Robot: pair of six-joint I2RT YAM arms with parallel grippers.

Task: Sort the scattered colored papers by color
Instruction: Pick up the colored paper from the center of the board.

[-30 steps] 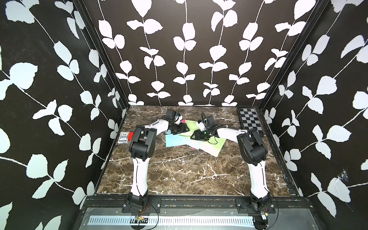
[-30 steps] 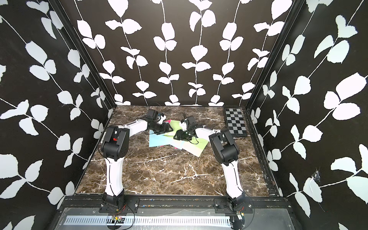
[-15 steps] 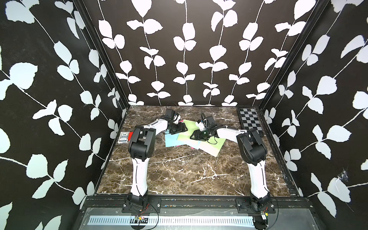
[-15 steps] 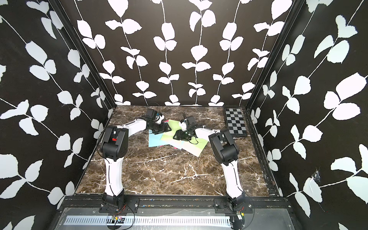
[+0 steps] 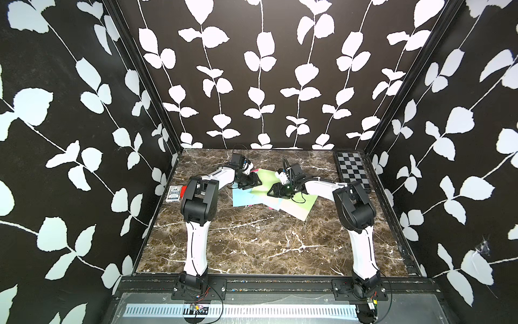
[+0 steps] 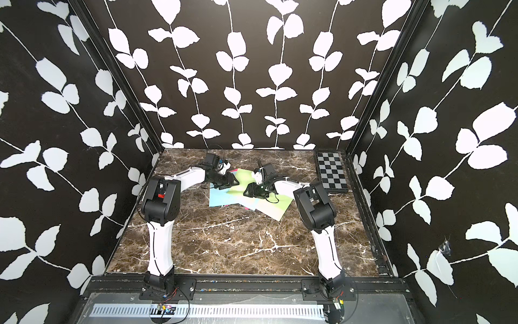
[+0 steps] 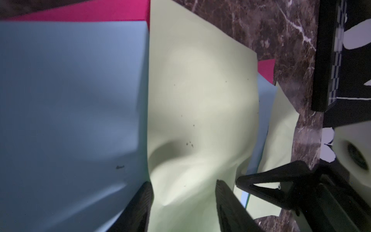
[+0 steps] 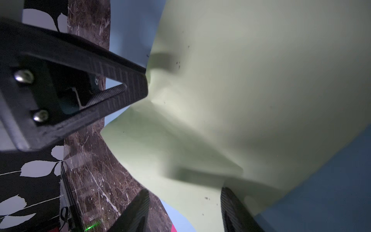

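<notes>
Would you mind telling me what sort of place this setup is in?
Probably a lab robot cell: left arm and right arm bolted to a front rail, leaf-print walls boxing in a marble-look table, and a checkerboard in the far corner.

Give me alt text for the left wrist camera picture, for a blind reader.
The left arm's jaws, standing apart, press on a light green sheet that buckles up between them. A light blue sheet lies beside it, a pink sheet peeks out from under both, and the right arm's jaws rest at the papers' edge on the brown marble table.
</notes>
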